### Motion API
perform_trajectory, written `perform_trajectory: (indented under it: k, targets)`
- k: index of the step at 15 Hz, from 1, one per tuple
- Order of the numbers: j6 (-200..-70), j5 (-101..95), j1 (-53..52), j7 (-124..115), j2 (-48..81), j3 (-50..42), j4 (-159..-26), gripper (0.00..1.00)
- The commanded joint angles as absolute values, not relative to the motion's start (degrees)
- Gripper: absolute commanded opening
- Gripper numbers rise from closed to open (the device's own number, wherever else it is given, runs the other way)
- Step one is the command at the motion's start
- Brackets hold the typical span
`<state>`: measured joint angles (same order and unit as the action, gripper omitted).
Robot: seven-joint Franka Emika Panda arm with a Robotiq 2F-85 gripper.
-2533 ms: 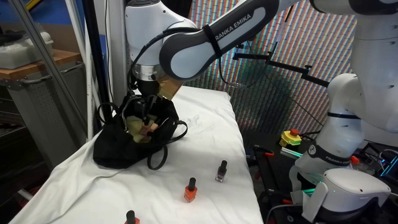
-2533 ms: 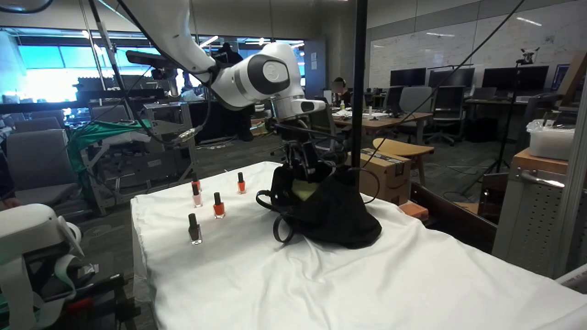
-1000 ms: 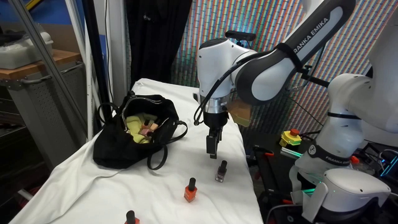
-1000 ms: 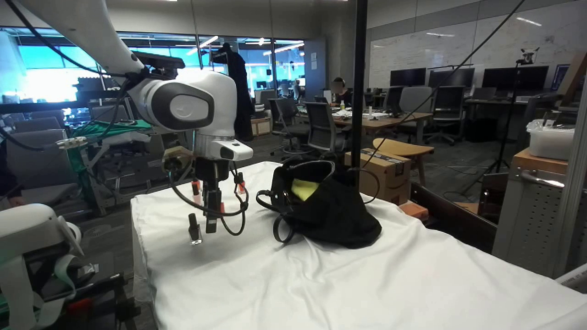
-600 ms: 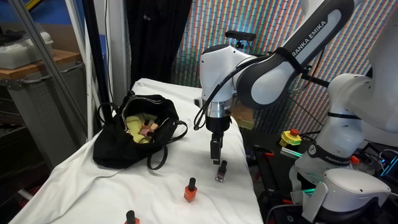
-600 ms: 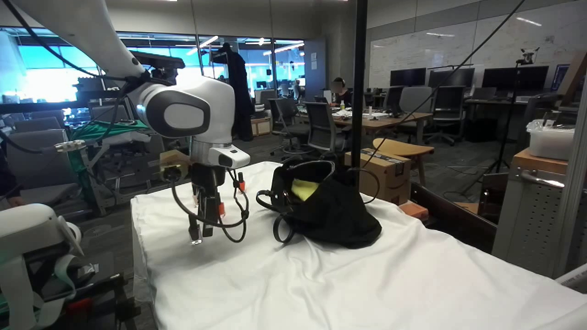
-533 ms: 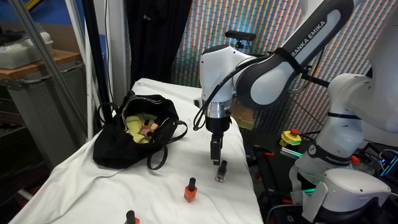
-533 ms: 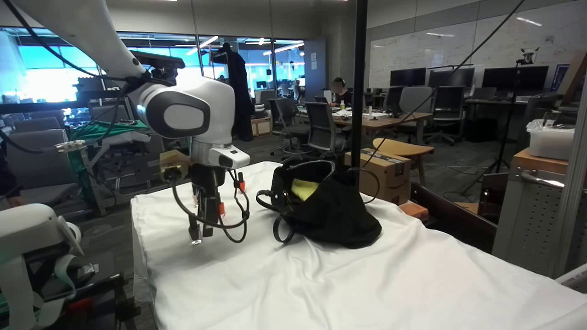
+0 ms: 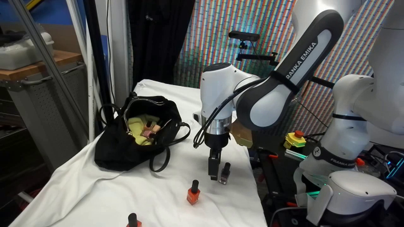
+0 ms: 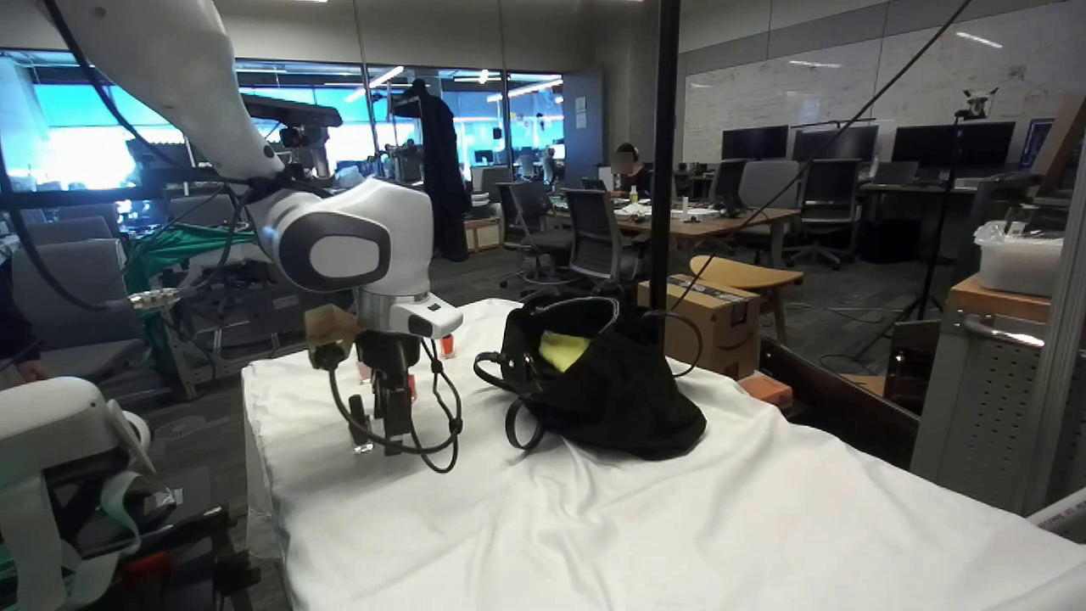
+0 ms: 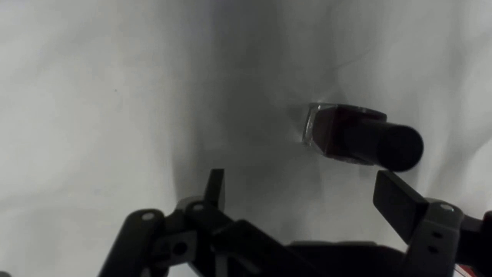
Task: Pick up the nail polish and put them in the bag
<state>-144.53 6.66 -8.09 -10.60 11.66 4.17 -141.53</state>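
We read “RANKA EMIKA” on the arm (image 9: 301,61) and “FRANKA” at its base (image 9: 339,157); the label (image 9: 223,178) on the dark nail polish (image 11: 346,132) is too small for us. That bottle stands on the white-draped tabletop (image 9: 230,208), just beside the tool (image 11: 300,175), whose jaws are spread apart. In an exterior view an orange bottle (image 9: 133,220) is cropped; other bottles (image 9: 147,133) lie partly hidden in the bag (image 9: 123,151).

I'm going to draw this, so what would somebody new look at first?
Probably the big white Franka robot arm that hangs over the white cloth, its open gripper close to a dark nail polish bottle. Then the black handbag on the cloth, gaping open and yellow-green within. In an exterior view, a bright orange nail polish bottle also pops out, standing near the dark one.
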Motion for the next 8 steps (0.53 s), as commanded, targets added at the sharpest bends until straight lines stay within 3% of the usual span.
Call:
perform_trajectory:
  k: [1,8]
  targets:
    - [-147.19,6.52,-7.98,-12.31,13.85,4.54,-140.70,1.00]
    - [-148.80,5.55,-8.59,-14.73,13.69,4.12,-142.03,1.00]
